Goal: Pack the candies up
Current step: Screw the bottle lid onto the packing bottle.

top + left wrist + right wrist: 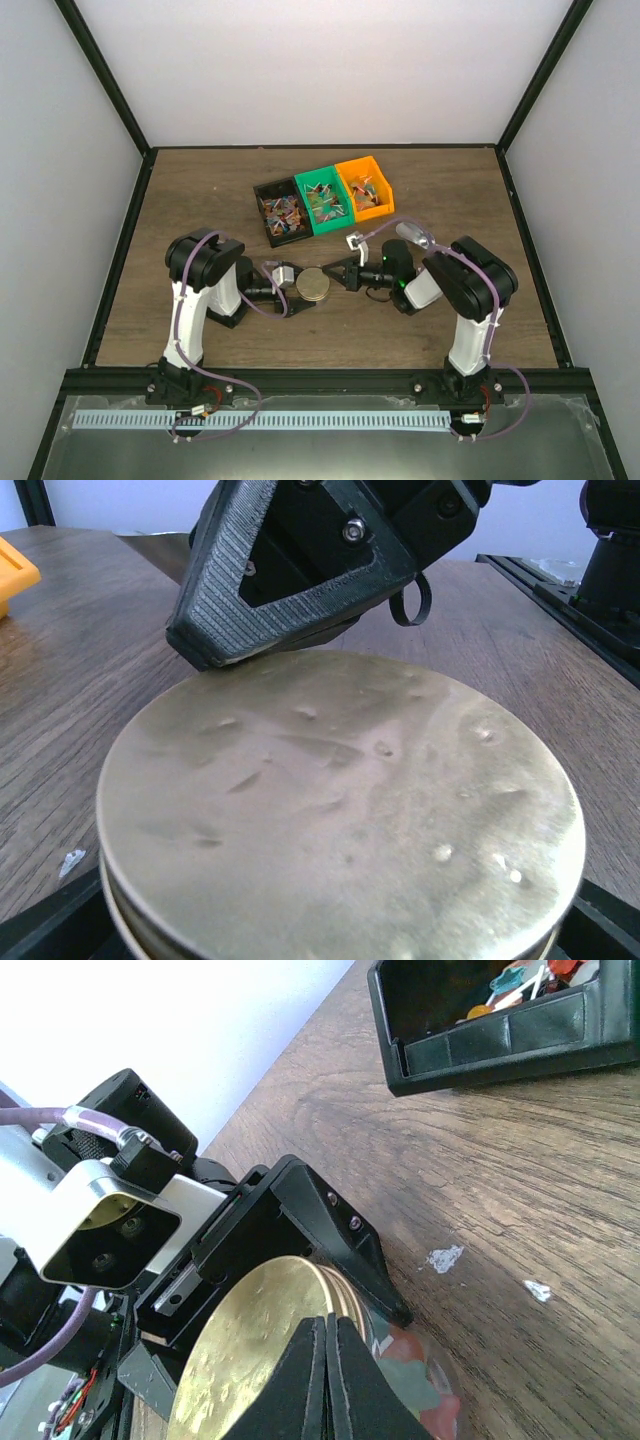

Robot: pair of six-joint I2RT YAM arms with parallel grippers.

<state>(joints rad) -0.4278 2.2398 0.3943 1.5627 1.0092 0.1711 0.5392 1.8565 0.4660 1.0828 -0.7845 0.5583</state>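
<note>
A clear jar with a round gold lid (313, 284) (340, 800) (250, 1360) lies between the arms. Red and green candies (420, 1390) show through its glass. My left gripper (303, 285) clasps the jar from the left; one black finger (340, 1230) runs along the lid's rim. My right gripper (329, 277) (327, 1322) is shut with nothing between its tips, which rest against the lid's rim, seen in the left wrist view as a black wedge (210, 650). More candies (283, 213) (510, 980) fill the bins.
A black bin (270, 190) (500, 1040), a green bin (318, 174) and an orange bin (358, 163) stand in a row behind the jar. A silvery object (415, 234) lies by the right arm. White flecks (445, 1257) dot the wooden table (450, 190).
</note>
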